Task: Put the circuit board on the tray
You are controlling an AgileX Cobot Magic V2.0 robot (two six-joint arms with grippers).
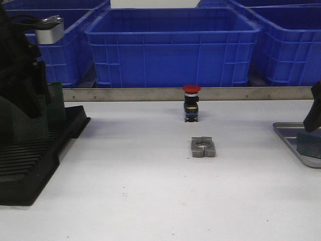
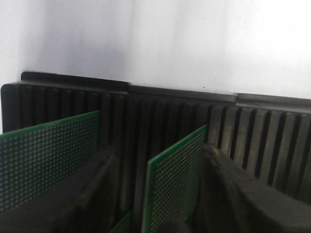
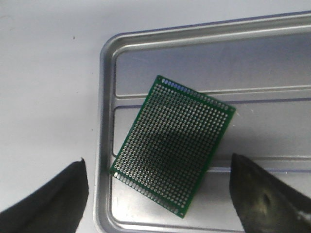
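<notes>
Nearest the front camera is the black slotted rack [image 1: 30, 150], sitting at the left edge of the white table [image 1: 150, 201]. Left arm [image 1: 20, 65] is hunched right over it, wrist pointing down into the slots. On the left wrist cam the left gripper [image 2: 160, 194] has its two dark fingers [image 2: 233, 194] spread, one on either side of an upright green circuit board [image 2: 172, 179] standing in the rack [image 2: 160, 111]. Doesn't look clamped, fingers are apart. A second board [image 2: 46, 155] stands in a slot next to it.

Over on the right edge, the silver tray [image 1: 291, 135] lies flat on the table with a green board [image 1: 308, 144] on its floor. Right arm [image 1: 315, 110] hangs just above it, only a dark bit visible in the front view. Right wrist cam looks straight down: the circuit board [image 3: 172, 145] lies flat and skewed near the corner of the tray [image 3: 107, 97], across one of the pale ridges. The right gripper [image 3: 160, 194] has its fingers [image 3: 267, 199] wide apart either side of the board, not touching it.

Mid-table there's a small grey metal clamp block [image 1: 203, 147], behind that a red-topped push button [image 1: 191, 103]. Big blue crates [image 1: 170, 45] line the back.
</notes>
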